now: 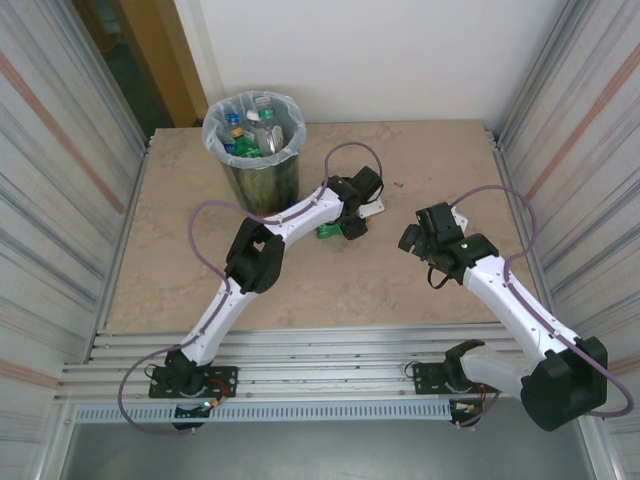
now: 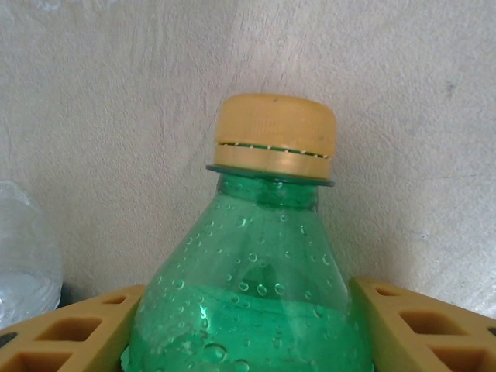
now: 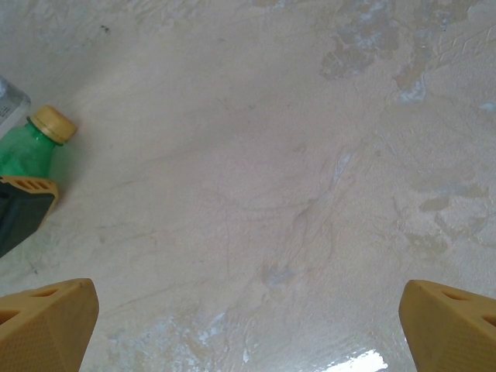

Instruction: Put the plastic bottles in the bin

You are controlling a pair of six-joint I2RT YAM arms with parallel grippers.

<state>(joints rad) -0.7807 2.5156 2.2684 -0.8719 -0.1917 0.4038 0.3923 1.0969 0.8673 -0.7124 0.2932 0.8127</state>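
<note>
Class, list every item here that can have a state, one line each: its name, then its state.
green bottle: capped, on the table, gripped at its body.
left gripper: shut on the green bottle.
right gripper: open, empty, above the table.
bin: upright, bag-lined, several bottles inside.
clear bottle: beside the green bottle, ungripped.

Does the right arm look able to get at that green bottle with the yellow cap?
Probably not cleanly. The green bottle is near the right claw, which is open over bare table, but the left claw sits around it, its fingers against both sides.
</note>
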